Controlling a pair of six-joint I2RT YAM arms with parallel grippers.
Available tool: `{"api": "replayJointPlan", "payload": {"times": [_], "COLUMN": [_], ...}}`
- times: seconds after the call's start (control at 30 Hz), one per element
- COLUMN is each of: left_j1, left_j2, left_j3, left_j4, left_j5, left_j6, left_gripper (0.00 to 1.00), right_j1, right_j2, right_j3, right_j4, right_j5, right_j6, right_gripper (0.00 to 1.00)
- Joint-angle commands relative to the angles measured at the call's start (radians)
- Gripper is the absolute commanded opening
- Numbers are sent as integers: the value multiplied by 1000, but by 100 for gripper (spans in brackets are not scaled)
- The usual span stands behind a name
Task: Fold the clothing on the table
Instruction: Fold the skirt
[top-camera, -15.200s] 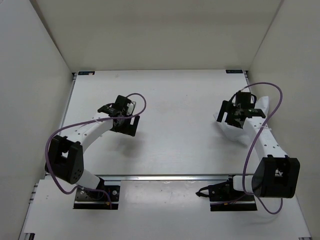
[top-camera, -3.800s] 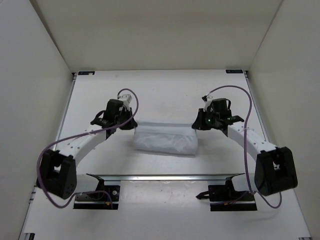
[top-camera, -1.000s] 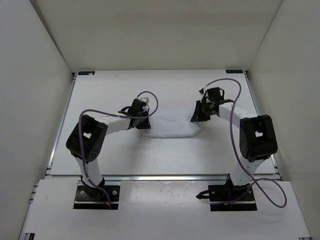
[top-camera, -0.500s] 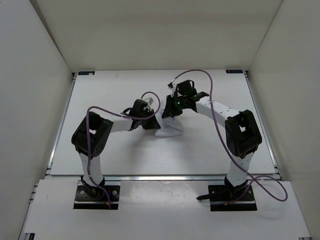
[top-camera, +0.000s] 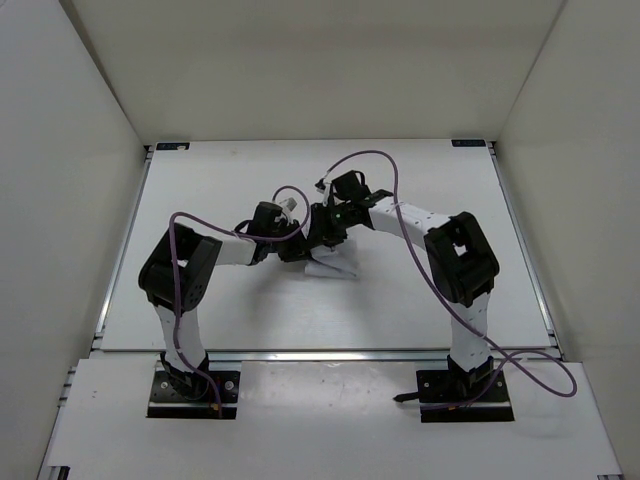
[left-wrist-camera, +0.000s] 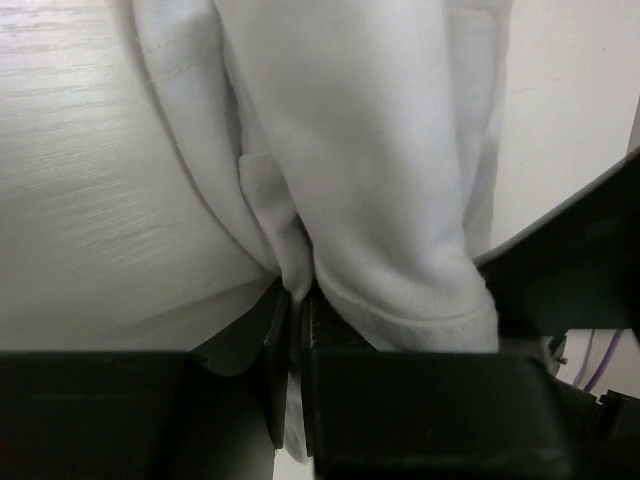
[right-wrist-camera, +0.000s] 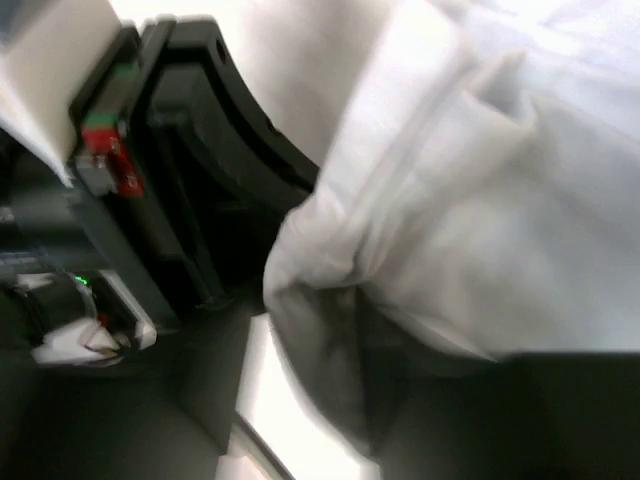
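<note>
Top view: fixed high, behind the arm bases, tilted down over the whole table (top-camera: 420, 310) from near edge to far corners; distant.
Left wrist view: low, very close, looking past the left gripper (left-wrist-camera: 297, 310) onto the clothing (left-wrist-camera: 380, 200).
Right wrist view: equally close, blurred, facing the same fabric.
All three share that bundle near the table's centre.

The white tabletop (top-camera: 420, 190) has thin metal edge rails (top-camera: 300, 352) and black marks (top-camera: 170, 146) at its far corners. Near its middle rests the clothing (top-camera: 333, 267), a small bunched white heap.
</note>
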Motion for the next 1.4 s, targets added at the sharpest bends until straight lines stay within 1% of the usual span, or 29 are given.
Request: {"api": "replayJointPlan", "payload": {"times": [0.0, 0.03, 0.07, 0.13, 0.2, 0.27, 0.3, 0.37, 0.4, 0.47, 0.5, 0.57, 0.6, 0.73, 0.8, 1.03, 1.1, 1.23, 1.37], "left_j1": [13, 18, 21, 25, 39, 47, 51, 55, 56, 56, 50, 39, 30, -1, -14, -34, -28, -39, -27], "left_j2": [-7, -10, -25, -56, -76, -91, -103, -120, -132, -137, -140, -140, -140, -139, -142, -125, -110, -91, -93], "left_j3": [-43, -41, -37, -37, -40, -40, -46, -55, -66, -81, -87, -86, -87, -91, -100, -132, -141, -135, -146], "left_j4": [-126, -128, -134, -146, -152, -163, -172, -177, -175, -174, -175, -171, -171, -166, -158, -114, -91, -73, -50], "left_j5": [-21, -19, -22, -24, -16, -13, -22, -27, -28, -27, -21, -31, -33, -28, -33, -38, -39, -36, -37], "left_j6": [36, 38, 42, 48, 48, 55, 55, 61, 58, 52, 53, 52, 50, 30, 19, -40, -53, -64, -85], "left_gripper": [12, 14, 15, 21, 23, 23, 23, 23, 23, 21, 21, 20, 20, 19, 17, 12, 12, 10, 10], "right_j1": [-10, -13, -20, -40, -56, -68, -79, -102, -120, -123, -122, -96, -84, -51, -50, -11, 2, 18, 13], "right_j2": [-46, -74, -91, -161, -218, -310, -348, -385, -390, -391, -385, -370, -356, -290, -261, -206, -223, -270, -267], "right_j3": [55, 65, 68, 82, 84, 56, 20, -54, -103, -168, -207, -260, -302, -353, -343, -266, -272, -355, -430], "right_j4": [-30, -32, -49, -63, -72, -67, -55, -29, -29, -49, -49, -34, -29, 54, 87, 111, 111, 173, 187], "right_j5": [19, 31, 39, 69, 101, 131, 149, 164, 166, 165, 171, 186, 191, 148, 148, 123, 120, 105, 53], "right_j6": [-12, -12, -23, -20, -29, -32, -31, -30, -34, -38, -44, -55, -46, -34, -31, -47, -40, -27, -27], "right_gripper": [48, 68, 73, 74, 73, 71, 67, 65, 59, 35, 30, 4, 0, 0, 0, 0, 0, 0, 0]}}
